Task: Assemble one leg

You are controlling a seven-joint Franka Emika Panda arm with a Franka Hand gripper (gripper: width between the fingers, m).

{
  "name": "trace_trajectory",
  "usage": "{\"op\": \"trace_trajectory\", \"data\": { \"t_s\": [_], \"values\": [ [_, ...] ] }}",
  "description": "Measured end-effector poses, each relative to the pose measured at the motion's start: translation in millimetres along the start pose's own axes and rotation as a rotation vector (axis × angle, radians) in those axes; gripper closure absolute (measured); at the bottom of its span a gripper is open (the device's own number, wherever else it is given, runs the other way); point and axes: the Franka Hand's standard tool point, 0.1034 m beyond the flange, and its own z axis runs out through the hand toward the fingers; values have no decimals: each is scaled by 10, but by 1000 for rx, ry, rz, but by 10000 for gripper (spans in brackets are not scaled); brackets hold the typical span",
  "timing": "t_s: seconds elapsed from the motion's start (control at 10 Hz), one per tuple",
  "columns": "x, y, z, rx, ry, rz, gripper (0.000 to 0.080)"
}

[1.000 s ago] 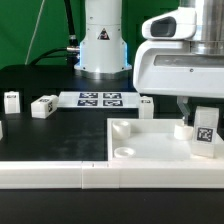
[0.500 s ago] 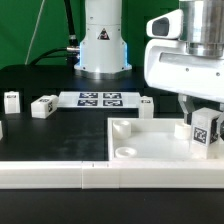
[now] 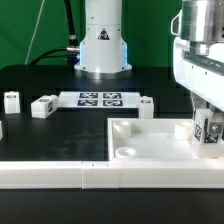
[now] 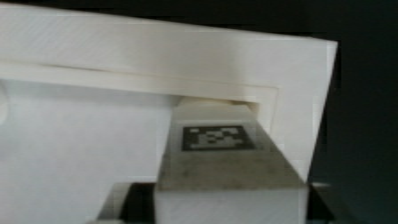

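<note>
My gripper (image 3: pixel 211 128) is shut on a leg (image 3: pixel 210 134), a small white block with a black-and-white tag. It holds the leg upright at the corner of the large white tabletop panel (image 3: pixel 150 145) on the exterior view's right. In the wrist view the leg (image 4: pixel 222 165) fills the gap between the jaws of my gripper (image 4: pixel 222 208), tag facing the camera. Its far end reaches a corner recess of the panel (image 4: pixel 107 120). Whether the leg touches the socket is hidden.
Three more legs (image 3: pixel 12 101) (image 3: pixel 43 107) (image 3: pixel 146 105) lie on the black table behind the panel. The marker board (image 3: pixel 98 98) lies in front of the robot base (image 3: pixel 103 45). A long white rail (image 3: pixel 60 175) runs along the front edge.
My gripper has turned in place with the leg in it, now partly out of frame. The other parts have not moved.
</note>
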Motion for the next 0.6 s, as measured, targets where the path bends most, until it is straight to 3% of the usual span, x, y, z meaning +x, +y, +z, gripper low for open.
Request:
{"op": "trace_trajectory", "data": {
  "t_s": [0.3, 0.5, 0.6],
  "values": [
    [5, -2, 2, -3, -24, 207, 506],
    [-5, 0, 5, -3, -25, 191, 505],
    [-2, 3, 9, -3, -25, 129, 338]
  ]
}}
